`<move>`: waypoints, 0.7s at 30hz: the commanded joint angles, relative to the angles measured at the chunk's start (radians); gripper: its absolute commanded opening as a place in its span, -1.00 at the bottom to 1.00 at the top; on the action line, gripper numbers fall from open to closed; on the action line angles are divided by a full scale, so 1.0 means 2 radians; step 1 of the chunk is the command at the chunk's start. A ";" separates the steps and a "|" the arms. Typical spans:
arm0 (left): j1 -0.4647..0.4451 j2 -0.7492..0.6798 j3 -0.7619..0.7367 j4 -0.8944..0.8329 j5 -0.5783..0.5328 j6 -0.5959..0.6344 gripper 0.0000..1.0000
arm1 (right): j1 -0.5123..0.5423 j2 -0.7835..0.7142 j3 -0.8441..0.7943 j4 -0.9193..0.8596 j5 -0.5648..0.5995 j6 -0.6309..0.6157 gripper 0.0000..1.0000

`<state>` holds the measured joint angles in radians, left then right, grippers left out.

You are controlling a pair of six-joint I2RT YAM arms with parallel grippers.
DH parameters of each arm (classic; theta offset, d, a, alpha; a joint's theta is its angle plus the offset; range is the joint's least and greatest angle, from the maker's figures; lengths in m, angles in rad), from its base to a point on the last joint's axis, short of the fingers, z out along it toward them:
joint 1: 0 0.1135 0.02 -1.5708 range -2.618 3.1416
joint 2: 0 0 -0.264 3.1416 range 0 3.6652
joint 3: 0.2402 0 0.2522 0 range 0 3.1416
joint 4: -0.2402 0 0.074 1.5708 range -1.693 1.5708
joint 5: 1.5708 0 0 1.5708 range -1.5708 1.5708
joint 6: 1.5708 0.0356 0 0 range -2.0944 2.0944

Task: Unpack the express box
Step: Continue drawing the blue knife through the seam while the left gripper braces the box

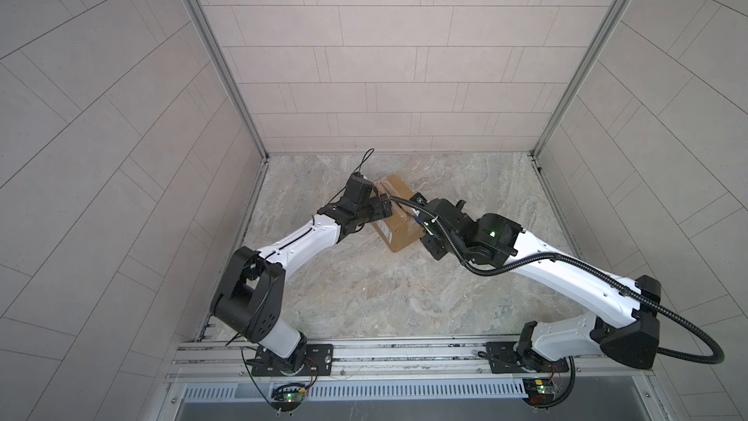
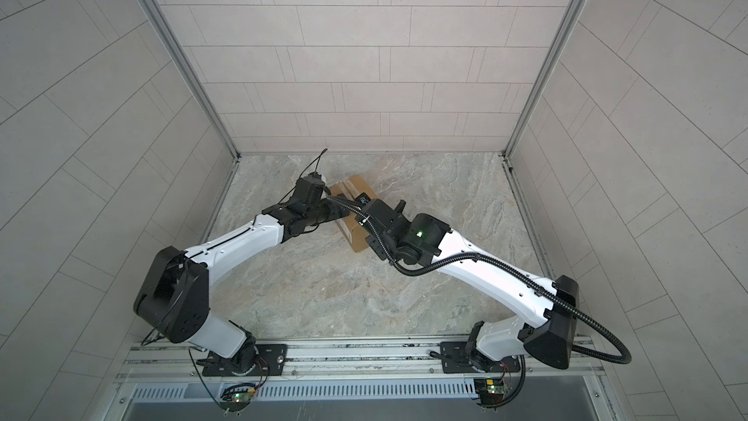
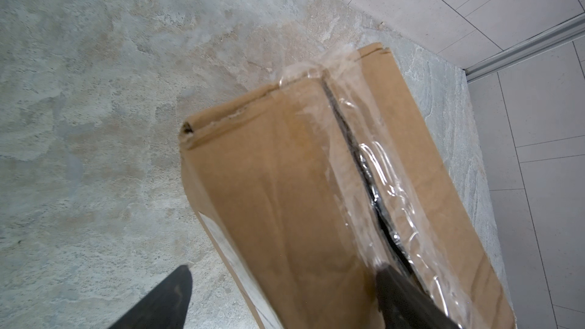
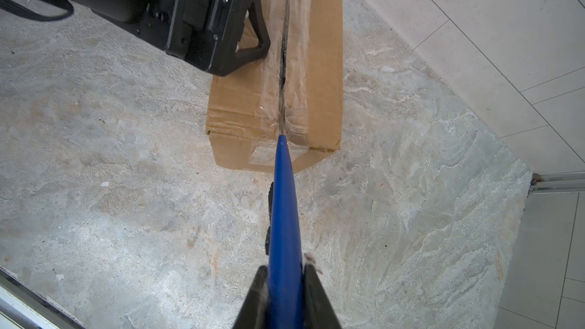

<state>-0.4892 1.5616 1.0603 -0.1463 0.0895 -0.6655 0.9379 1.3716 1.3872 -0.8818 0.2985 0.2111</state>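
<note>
- Right gripper (image 4: 285,280) pinched tight on a blue plastic utility knife (image 4: 283,216); handle sits between both fingers, nose points at the box.
- Small brown cardboard express box (image 1: 398,212) lies flat on the grey marbled tabletop (image 1: 364,297), between the two grippers in both top views, taped side up.
- Knife tip is right at the box's near end, in line with the top seam; can't tell whether the blade touches.
- Clear crinkled tape (image 3: 373,169) runs along the box's top seam; a dark slit shows through it down the seam.
- Left gripper (image 3: 283,267) spread wide, holding nothing: one finger rests on the box top just beside the seam, the other hangs off the box's long side over the tabletop.
- White shipping label (image 3: 221,248) is on that same long side of the box, print too blurred to read.
- Box flaps are down, corner edges a bit frayed.
</note>
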 commanded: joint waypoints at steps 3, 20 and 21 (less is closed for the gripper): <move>0.007 0.014 -0.005 -0.037 -0.015 0.001 0.86 | 0.001 0.029 -0.005 0.008 -0.007 0.004 -1.00; 0.013 0.022 -0.011 -0.041 -0.019 -0.007 0.84 | 0.000 -0.032 -0.007 -0.084 0.006 0.009 -1.00; 0.013 0.021 -0.011 -0.041 -0.019 -0.006 0.84 | 0.000 -0.033 -0.008 -0.085 0.004 0.009 -1.00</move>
<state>-0.4774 1.5661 1.0603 -0.1413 0.0856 -0.6842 0.9386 1.3334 1.3869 -0.9367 0.2962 0.2150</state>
